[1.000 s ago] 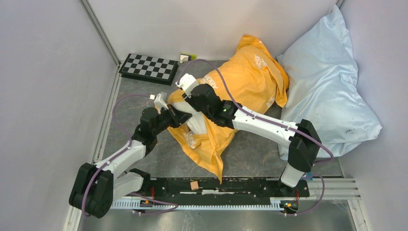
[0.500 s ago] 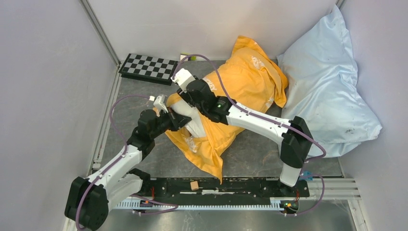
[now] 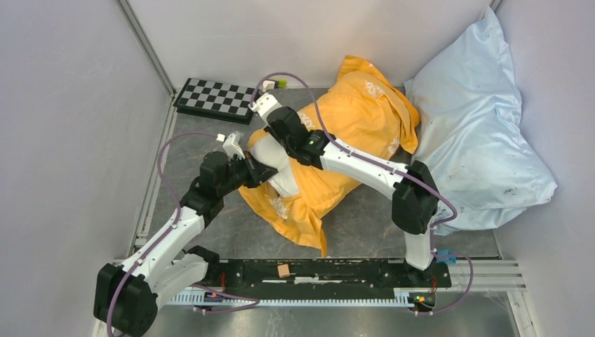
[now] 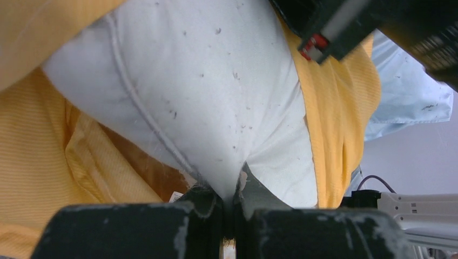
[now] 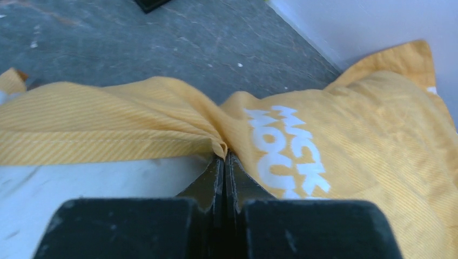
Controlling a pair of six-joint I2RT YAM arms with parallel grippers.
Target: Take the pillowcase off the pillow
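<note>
Left gripper (image 4: 233,200) jaws clamped on pillow (image 4: 216,91) corner (white, dark-specked). Right gripper (image 5: 224,161) jaws pinched shut on pillowcase (image 5: 108,135) hem at open end.

Left pincer (image 4: 236,186), right pincer (image 5: 224,159) seemingly clamped.

The orange pillowcase (image 3: 354,123) lies crumpled across the middle of the top view, bulging toward the upper right, with white lettering on its thin striped cloth. The white pillow (image 3: 282,179), flecked with small dark specks, pokes one plump seamed corner out of the case's open left end.
</note>
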